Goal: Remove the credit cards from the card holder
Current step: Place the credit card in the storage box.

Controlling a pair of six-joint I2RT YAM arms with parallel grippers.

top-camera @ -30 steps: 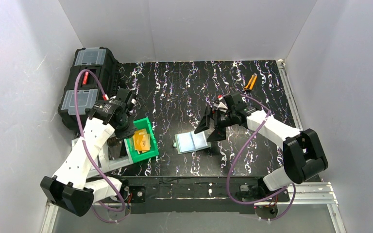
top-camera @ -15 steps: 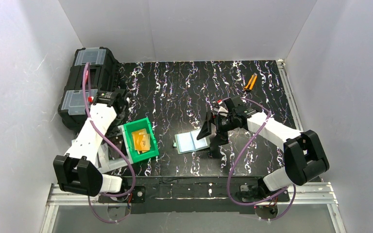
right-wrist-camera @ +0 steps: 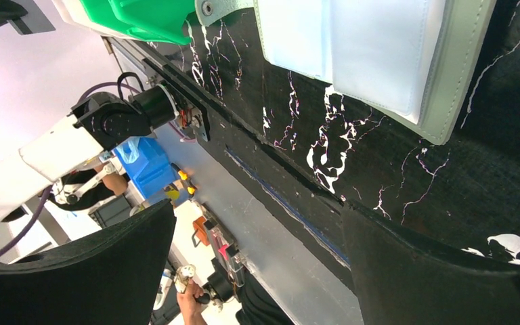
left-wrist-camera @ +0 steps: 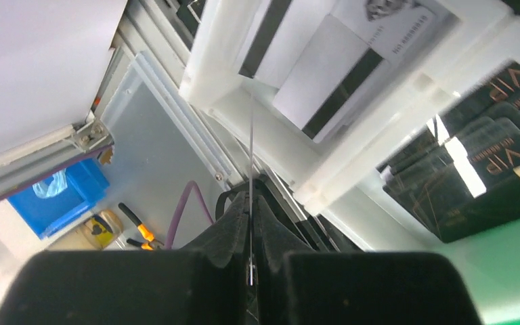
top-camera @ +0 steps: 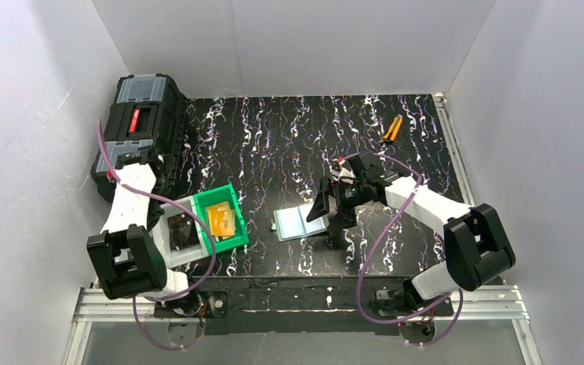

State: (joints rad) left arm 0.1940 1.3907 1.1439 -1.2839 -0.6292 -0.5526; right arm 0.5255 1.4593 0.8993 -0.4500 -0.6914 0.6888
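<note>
The card holder [top-camera: 302, 222] lies open on the black mat, pale blue-grey inside up; no card shows in its pockets. It also shows in the right wrist view [right-wrist-camera: 379, 54]. My right gripper [top-camera: 328, 213] is open and empty at the holder's right edge, just short of it [right-wrist-camera: 257, 210]. Orange credit cards [top-camera: 222, 220] lie in the green bin [top-camera: 232, 190]. My left gripper [left-wrist-camera: 250, 200] is shut on a thin card seen edge-on [left-wrist-camera: 250, 149], above the white bins at the near left; its colour is hidden.
White-clear bins [top-camera: 160, 236] beside the green bin hold dark cards [left-wrist-camera: 487, 176] and white cards [left-wrist-camera: 325, 68]. A black toolbox [top-camera: 141, 129] stands at the far left. Orange pliers [top-camera: 392, 129] lie at the far right.
My left arm has pulled back from over the green bin to the near left. My right gripper has dropped slightly toward the holder's right edge, still open.
</note>
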